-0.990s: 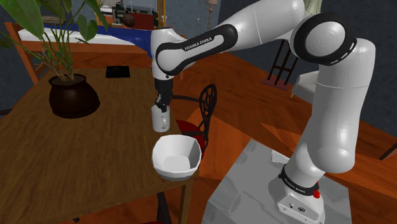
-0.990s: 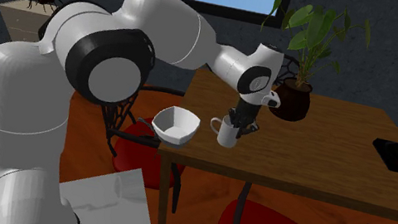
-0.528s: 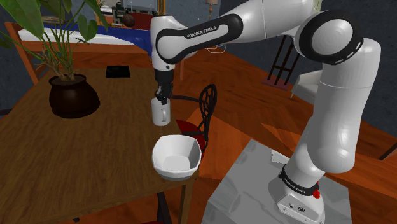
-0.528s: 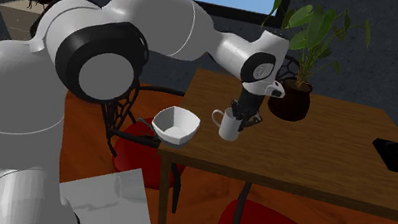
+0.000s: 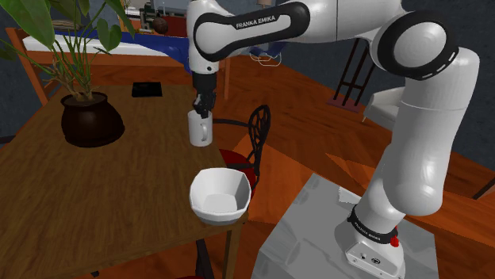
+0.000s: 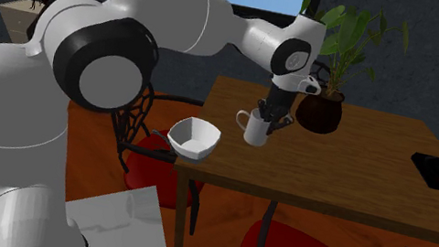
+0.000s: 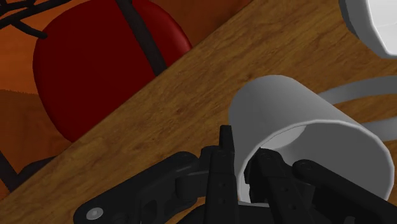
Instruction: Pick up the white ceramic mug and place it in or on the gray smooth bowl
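Mug (image 5: 200, 130): upright in your gripper (image 5: 203, 112), over the table (image 5: 119, 186), near but apart from the bowl (image 5: 220, 195).
Grip: clamped on the mug's rim, one finger inside, one outside.

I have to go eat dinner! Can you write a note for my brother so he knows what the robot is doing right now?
Claw: shut on the mug, pinching its wall with one finger inside and one outside.
Mug: white, upright, lifted off the wooden table in the last second.
Bowl: pale, empty, at the table's corner near the stand.
Done: grasp and lift.
Left: carry the mug over the bowl, lower it in, open the claw.
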Controlling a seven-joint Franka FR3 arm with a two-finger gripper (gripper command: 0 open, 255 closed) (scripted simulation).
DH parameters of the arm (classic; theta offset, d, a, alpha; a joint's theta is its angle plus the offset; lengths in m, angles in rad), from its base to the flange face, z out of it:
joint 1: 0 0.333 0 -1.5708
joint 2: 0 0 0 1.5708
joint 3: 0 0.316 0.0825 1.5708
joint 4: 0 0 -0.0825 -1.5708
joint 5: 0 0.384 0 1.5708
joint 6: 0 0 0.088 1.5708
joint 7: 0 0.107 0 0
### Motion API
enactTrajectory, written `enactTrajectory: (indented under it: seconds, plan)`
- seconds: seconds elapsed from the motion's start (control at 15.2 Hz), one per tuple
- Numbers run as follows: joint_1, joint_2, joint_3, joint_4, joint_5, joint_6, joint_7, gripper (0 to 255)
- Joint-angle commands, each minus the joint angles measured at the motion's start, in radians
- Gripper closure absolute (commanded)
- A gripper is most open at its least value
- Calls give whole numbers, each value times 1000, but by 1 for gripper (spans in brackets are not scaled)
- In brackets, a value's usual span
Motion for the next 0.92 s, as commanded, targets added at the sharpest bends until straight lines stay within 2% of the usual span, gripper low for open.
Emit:
enactTrajectory:
  seconds: [0.0, 0.53, 0.86]
  plan:
    - [1, -5, 1, 20, 1, -25, 2, 255]
    - [2, -10, 2, 111, 1, -121, 2, 255]
    - [35, -170, 32, -83, 25, -85, 63, 255]
